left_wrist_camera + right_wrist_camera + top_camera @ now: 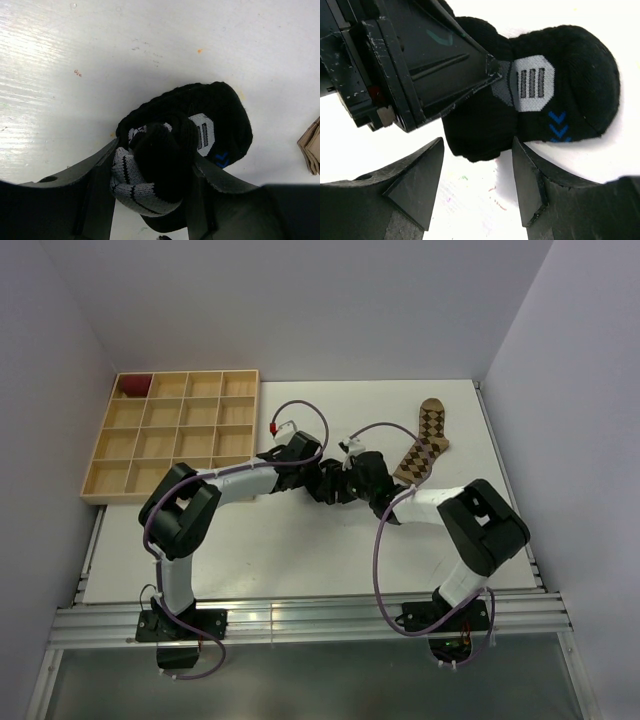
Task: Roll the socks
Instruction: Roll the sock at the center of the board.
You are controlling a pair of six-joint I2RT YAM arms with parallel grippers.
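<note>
Left hand low — around black sock

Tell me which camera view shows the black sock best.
Right wrist view: the black sock lies mostly in sight, grey patch and blue arrows clear. The left wrist view shows it bunched and partly hidden; the top view barely shows it.

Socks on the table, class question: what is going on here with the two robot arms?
The left claw grips the bunched, partly rolled end of the black sock on the white table. The right claw stands open right beside the same sock, gripping nothing. The tan argyle sock lies flat farther right, untouched. A wooden tray sits back left, with a dark red bundle in its corner compartment.
</note>
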